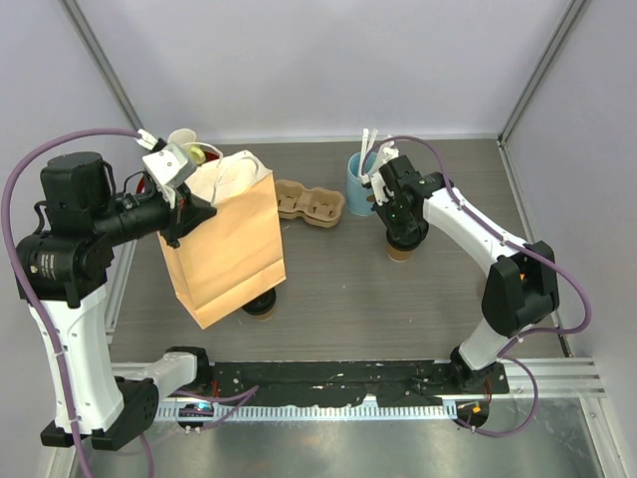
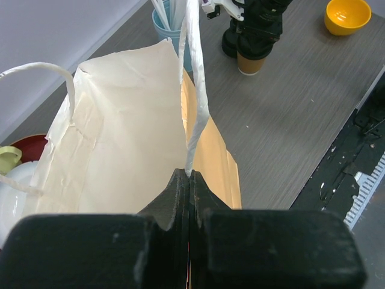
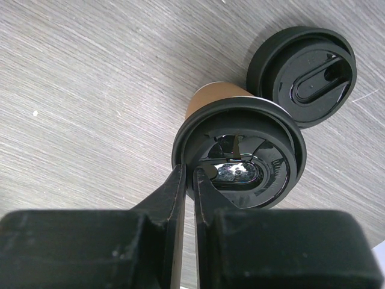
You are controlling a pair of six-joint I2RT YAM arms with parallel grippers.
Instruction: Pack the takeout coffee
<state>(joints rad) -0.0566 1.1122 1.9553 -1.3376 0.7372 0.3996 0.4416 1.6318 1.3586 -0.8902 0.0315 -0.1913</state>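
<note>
A brown paper bag (image 1: 227, 244) stands open at the left. My left gripper (image 1: 177, 189) is shut on its white handle (image 2: 194, 90), and the bag's pale inside (image 2: 120, 138) shows in the left wrist view. One takeout coffee (image 1: 400, 251), a tan cup with a black sip lid (image 3: 240, 159), stands right of centre. My right gripper (image 3: 187, 173) is shut on the lid's rim, one finger outside and one inside. This cup also shows in the left wrist view (image 2: 251, 62). A second lidded cup (image 1: 261, 305) stands at the bag's near right corner, partly hidden.
A bare black lid (image 3: 304, 75) lies beside the held cup. A cardboard cup carrier (image 1: 310, 202) and a blue cup of straws (image 1: 359, 181) stand at the back. A red plate (image 2: 24, 149), a white plate, a pale yellow-green cup (image 1: 185, 140) and an orange bowl (image 2: 348, 15) are also on the table.
</note>
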